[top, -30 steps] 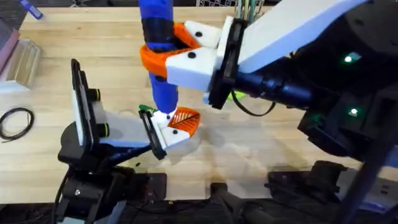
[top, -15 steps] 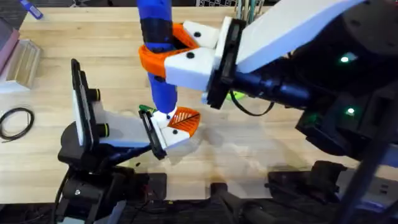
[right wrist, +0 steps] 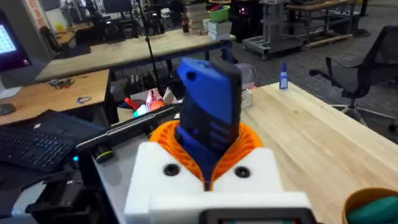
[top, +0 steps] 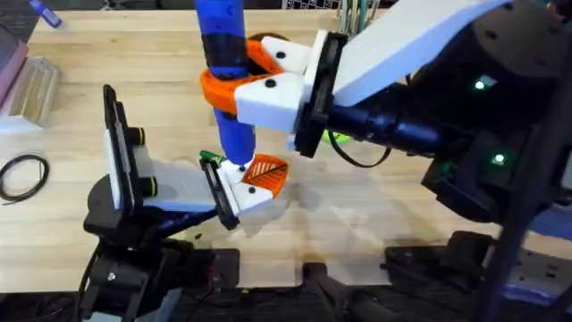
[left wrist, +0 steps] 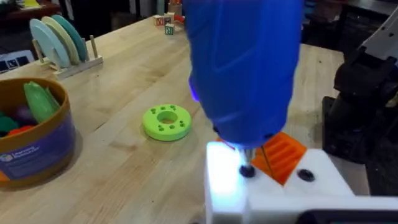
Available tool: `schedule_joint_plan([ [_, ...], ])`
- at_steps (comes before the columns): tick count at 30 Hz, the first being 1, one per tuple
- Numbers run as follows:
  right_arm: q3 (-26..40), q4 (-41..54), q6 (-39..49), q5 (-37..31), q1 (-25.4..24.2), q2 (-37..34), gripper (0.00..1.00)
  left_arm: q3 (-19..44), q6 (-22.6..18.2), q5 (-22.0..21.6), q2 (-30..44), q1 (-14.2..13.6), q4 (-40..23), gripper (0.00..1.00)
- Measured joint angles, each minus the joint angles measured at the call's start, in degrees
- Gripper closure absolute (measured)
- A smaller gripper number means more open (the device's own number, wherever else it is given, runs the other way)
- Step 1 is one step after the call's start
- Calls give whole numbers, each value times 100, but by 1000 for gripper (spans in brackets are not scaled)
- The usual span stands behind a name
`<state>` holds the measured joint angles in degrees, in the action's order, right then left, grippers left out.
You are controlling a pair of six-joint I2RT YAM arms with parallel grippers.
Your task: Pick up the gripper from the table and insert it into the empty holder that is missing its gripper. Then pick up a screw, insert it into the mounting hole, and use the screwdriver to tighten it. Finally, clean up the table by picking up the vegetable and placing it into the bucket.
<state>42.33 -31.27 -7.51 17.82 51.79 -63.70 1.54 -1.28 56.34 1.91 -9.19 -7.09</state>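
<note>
My right gripper (top: 231, 73) reaches across the table and is shut on the blue screwdriver (top: 223, 54), holding it upright between its orange pads (right wrist: 249, 146). In the left wrist view the screwdriver (left wrist: 242, 68) is very close, and its silver bit rests on a dark screw (left wrist: 247, 170) in the white holder (left wrist: 323, 186). The orange ribbed gripper (left wrist: 285, 155) sits in that holder, which is part of my left gripper (top: 250, 183). The purple-blue bucket (left wrist: 31, 146) with a tan rim holds toy greens. The vegetable is in view.
A flat green disc (left wrist: 166, 121) lies on the wood between the bucket and the holder. A plate rack (left wrist: 59, 40) stands farther back. A black cable loop (top: 22, 174) lies at the table's left edge. Workshop benches fill the background.
The right gripper and the screwdriver have shifted slightly left. The bit stays at the same spot on the holder. The left arm has not moved.
</note>
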Motion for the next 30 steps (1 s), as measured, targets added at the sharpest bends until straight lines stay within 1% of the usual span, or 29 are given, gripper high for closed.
schedule_joint_plan([
  [16,-2,-66,2,3,2,-2,976,0,0,4,0,0,0,990],
  [19,-74,-524,-22,68,7,-65,976,0,-7,-7,-22,0,65,990],
  [22,-131,-1276,-24,87,-11,-133,976,-9,-9,0,-44,0,20,990],
  [24,-122,-1696,0,68,-74,-57,976,-9,-7,2,-42,-4,20,990],
  [27,-122,-1826,23,69,-202,55,976,-10,-7,2,-42,-4,20,990],
  [30,-122,-1759,41,70,-400,57,976,-10,-7,2,-42,-4,20,990],
])
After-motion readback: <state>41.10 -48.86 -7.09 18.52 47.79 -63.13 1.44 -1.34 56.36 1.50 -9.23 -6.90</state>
